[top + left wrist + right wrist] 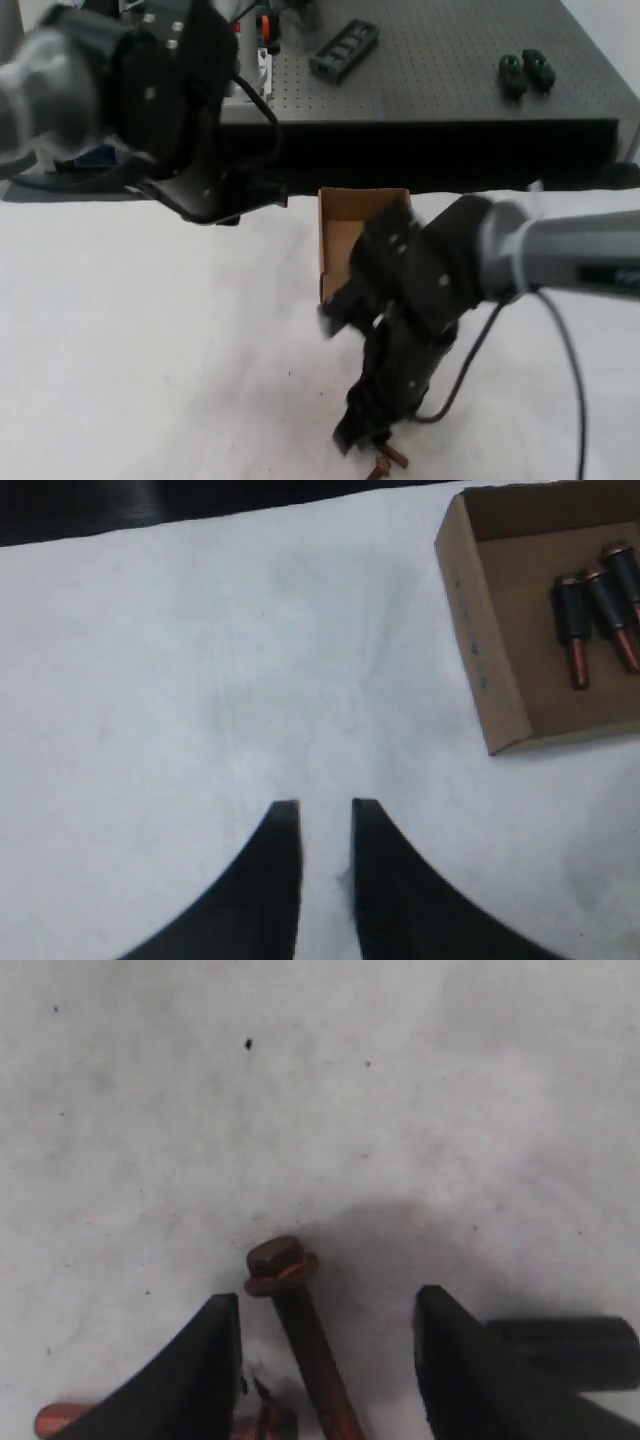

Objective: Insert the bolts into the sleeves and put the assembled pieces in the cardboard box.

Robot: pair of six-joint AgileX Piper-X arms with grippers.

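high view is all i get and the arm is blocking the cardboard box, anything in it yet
observer: yes, three assembled pieces lie in the cardboard box, black sleeves with copper bolt ends sticking out.
operator: ok, is the right hand on a bolt
observer: not gripping. a copper bolt lies on the white cloth between the open fingers of the right hand.
operator: any sleeve close by for it
observer: a black sleeve lies on the cloth just outside one finger of that hand.
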